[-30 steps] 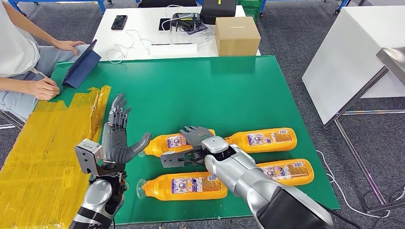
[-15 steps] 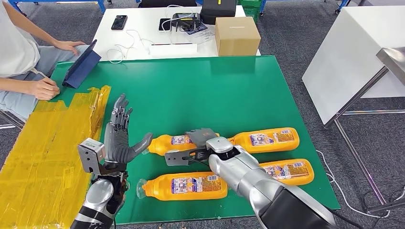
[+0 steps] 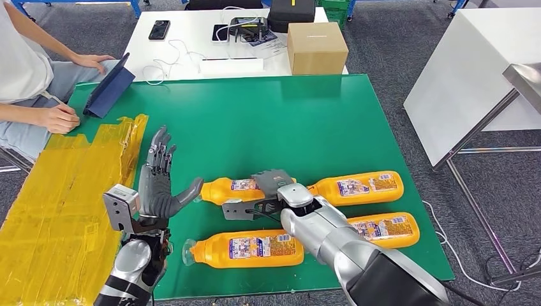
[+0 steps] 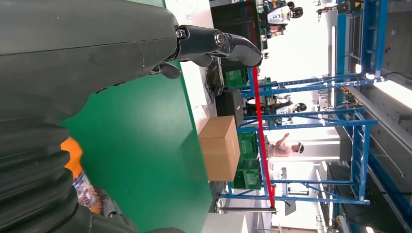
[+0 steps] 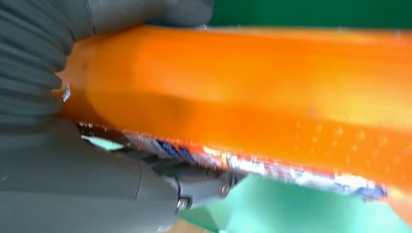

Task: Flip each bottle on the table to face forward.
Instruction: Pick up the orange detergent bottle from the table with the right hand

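Observation:
Several orange bottles lie on their sides on the green table. My right hand grips the back-left bottle around its middle; in the right wrist view the fingers wrap its orange body. The back-right bottle lies just beyond that hand. Nearer me are the front-left bottle and the front-right bottle, the latter partly behind my right forearm. My left hand stands upright and open, its thumb close to the gripped bottle's cap end; the left wrist view shows its fingers spread above the table.
Yellow tape covers the table's left part. A person sits at the far left, hands by a blue tablet. A cardboard box sits on the white table behind. Another white table stands to the right.
My right hand has closed over the back-left bottle and shifted it slightly right; the back-right bottle has also slid a little right. My left hand has barely moved.

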Robot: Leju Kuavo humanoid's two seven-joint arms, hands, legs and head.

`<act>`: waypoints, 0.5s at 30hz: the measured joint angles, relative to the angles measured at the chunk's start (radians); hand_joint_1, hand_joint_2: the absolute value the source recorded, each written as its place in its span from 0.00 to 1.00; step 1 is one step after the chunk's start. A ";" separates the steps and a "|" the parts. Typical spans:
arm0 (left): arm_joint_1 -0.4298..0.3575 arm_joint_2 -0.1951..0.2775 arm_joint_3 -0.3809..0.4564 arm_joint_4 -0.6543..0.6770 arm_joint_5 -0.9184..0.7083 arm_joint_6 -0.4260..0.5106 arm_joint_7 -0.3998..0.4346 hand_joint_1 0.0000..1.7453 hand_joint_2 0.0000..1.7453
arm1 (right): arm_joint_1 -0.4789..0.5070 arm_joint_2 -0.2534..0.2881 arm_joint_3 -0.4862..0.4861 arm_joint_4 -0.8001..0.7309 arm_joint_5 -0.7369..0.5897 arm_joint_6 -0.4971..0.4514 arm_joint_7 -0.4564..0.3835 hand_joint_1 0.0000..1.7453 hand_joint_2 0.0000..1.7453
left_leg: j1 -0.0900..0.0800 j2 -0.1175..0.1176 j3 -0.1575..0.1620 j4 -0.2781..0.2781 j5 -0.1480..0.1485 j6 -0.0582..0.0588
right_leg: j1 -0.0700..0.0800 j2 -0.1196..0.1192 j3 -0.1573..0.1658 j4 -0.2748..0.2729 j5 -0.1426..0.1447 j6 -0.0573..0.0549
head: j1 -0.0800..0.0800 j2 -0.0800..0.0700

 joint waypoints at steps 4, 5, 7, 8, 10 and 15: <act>0.015 0.000 0.003 -0.011 0.000 0.000 0.001 0.00 1.00 | 0.015 -0.005 -0.034 -0.010 -0.014 -0.204 -0.043 1.00 1.00 | 0.000 0.000 0.000 0.000 0.000 0.000 | 0.000 0.000 0.000 0.000 0.000 0.000 | 0.000 0.000; 0.022 0.000 0.005 -0.018 -0.001 0.000 0.001 0.00 1.00 | 0.021 -0.008 -0.047 -0.019 -0.022 -0.268 -0.061 1.00 1.00 | 0.000 0.000 0.000 0.000 0.000 0.000 | 0.000 0.000 0.000 0.000 0.000 0.000 | 0.000 0.000; 0.036 0.001 0.008 -0.033 -0.002 0.002 0.002 0.00 1.00 | 0.036 -0.014 -0.080 -0.045 -0.041 -0.383 -0.100 1.00 1.00 | 0.000 0.000 0.000 0.000 0.000 0.000 | 0.000 0.000 0.000 0.000 0.000 0.000 | 0.000 0.000; 0.042 0.001 0.009 -0.040 -0.002 0.003 0.002 0.00 1.00 | 0.044 -0.016 -0.098 -0.059 -0.048 -0.423 -0.116 1.00 1.00 | 0.000 0.000 0.000 0.000 0.000 0.000 | 0.000 0.000 0.000 0.000 0.000 0.000 | 0.000 0.000; 0.051 0.001 0.010 -0.051 -0.003 0.004 0.003 0.00 1.00 | 0.057 -0.021 -0.128 -0.081 -0.054 -0.458 -0.134 1.00 1.00 | 0.000 0.000 0.000 0.000 0.000 0.000 | 0.000 0.000 0.000 0.000 0.000 0.000 | 0.000 0.000; 0.064 0.002 0.010 -0.067 -0.003 0.006 0.005 0.00 1.00 | 0.080 -0.032 -0.166 -0.111 -0.056 -0.464 -0.143 1.00 1.00 | 0.000 0.000 0.000 0.000 0.000 0.000 | 0.000 0.000 0.000 0.000 0.000 0.000 | 0.000 0.000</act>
